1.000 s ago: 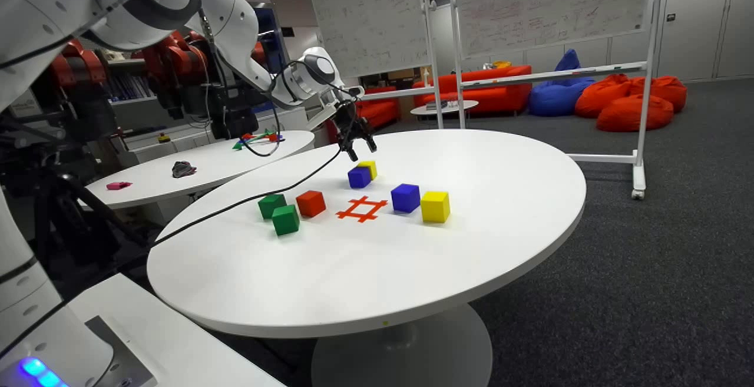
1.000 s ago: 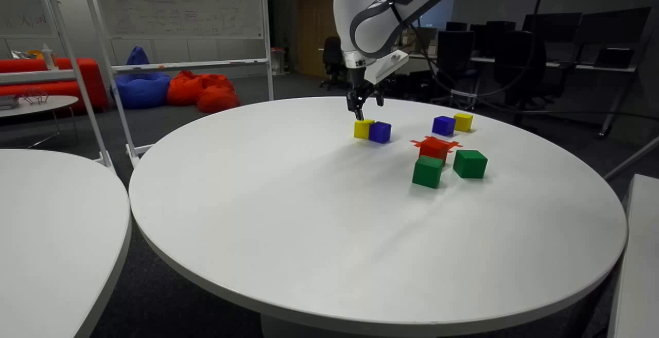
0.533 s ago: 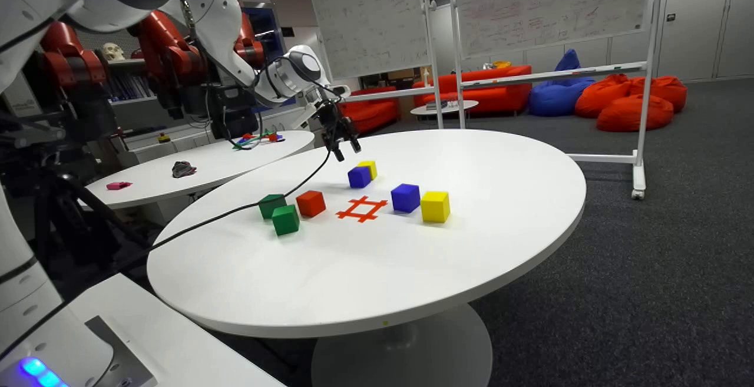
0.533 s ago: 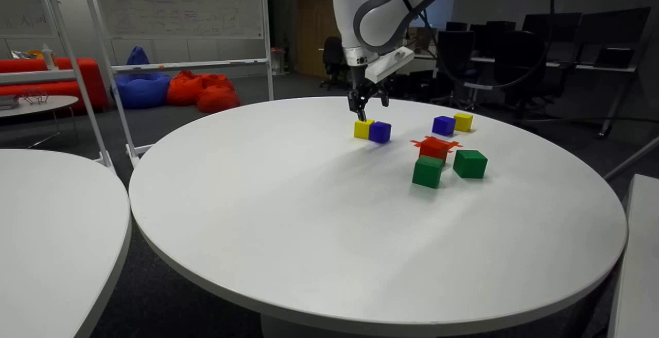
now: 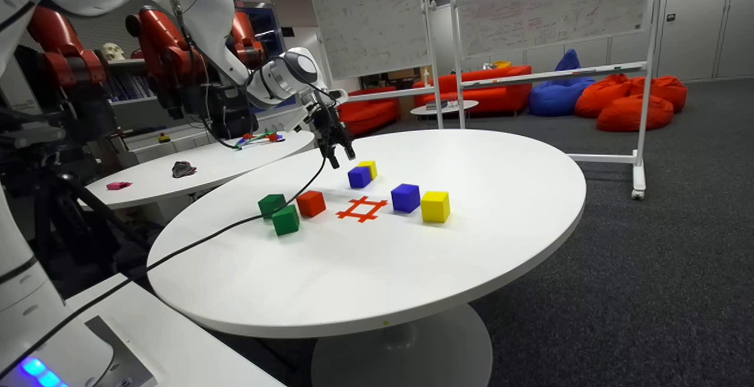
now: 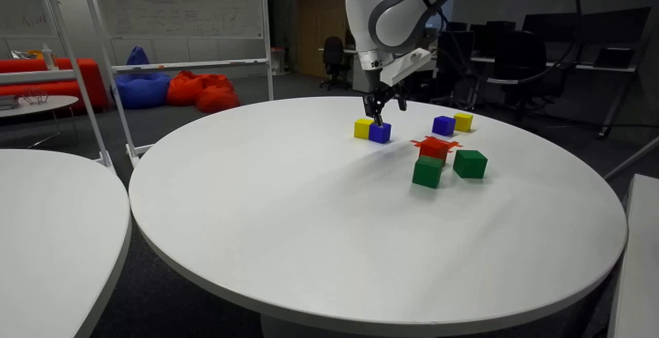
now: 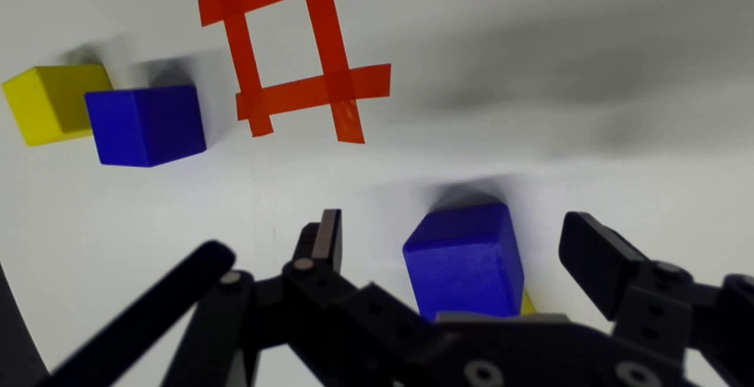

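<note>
The gripper [image 7: 455,234] is mostly black, on an arm [image 6: 401,27] of white with dark grey bands. Nearest the gripper is a plain blue cube [image 7: 465,269], and just beside that a yellow cube [image 6: 362,129]. Farther from the gripper, red tape [image 7: 328,30] crosses in a hash pattern (a deeper, darker red where the strips overlap). Farther off too are another blue cube [image 7: 144,128], another yellow cube [image 7: 50,107], a red cube [image 5: 312,205] and two green cubes [image 6: 470,165], all on a plain white counter [image 5: 377,275].
</note>
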Robot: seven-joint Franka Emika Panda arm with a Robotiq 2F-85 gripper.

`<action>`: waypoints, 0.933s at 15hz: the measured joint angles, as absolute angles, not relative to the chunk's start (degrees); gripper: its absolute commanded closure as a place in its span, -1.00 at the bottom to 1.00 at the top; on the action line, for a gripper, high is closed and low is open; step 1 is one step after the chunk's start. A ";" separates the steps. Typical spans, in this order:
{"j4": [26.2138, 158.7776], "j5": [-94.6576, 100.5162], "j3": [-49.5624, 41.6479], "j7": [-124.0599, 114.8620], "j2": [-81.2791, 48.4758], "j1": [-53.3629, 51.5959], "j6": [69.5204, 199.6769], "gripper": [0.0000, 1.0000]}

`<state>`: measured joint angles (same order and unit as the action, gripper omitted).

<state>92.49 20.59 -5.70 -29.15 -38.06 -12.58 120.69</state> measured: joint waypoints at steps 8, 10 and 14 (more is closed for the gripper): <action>97.60 20.58 -5.89 -30.01 -38.07 -12.63 120.71 -1.00; 97.72 20.58 -5.89 -30.05 -38.06 -12.79 120.71 -1.00; 97.59 20.58 -5.87 -30.04 -38.25 -12.82 120.71 -1.00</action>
